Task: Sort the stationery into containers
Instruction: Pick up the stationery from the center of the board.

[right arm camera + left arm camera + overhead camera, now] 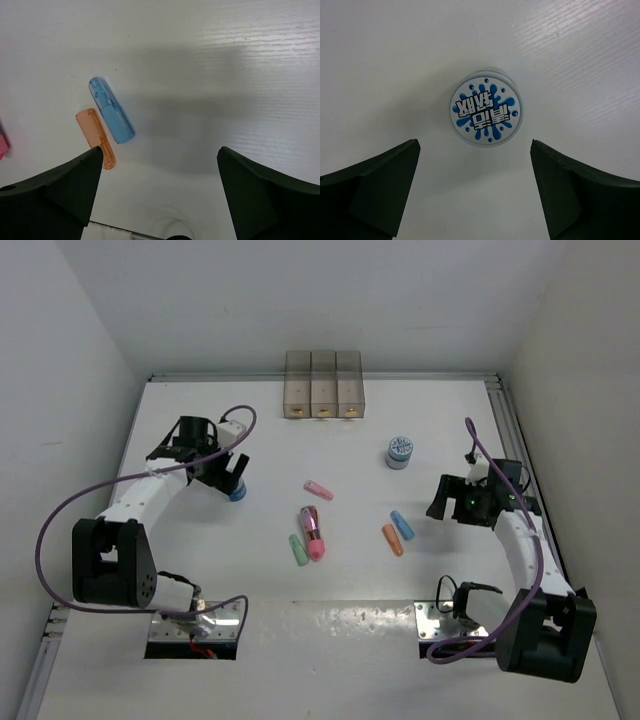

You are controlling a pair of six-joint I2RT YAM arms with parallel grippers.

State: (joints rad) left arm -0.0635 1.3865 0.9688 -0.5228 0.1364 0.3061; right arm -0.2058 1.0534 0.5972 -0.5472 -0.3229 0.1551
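White bench (250,430) with three joined bins (324,385) at its far edge. Near-left of the bins, the left hand (230,478), released, hangs over a blue-and-white cylinder (486,107). Near-right of them, the right hand (445,502), released, hangs beside a blue capsule (111,110) and an orange capsule (96,137).

We see bright, even light on the white table (440,420). Glare marks its lower edge; a soft grey shadow crosses the right wrist view's centre.
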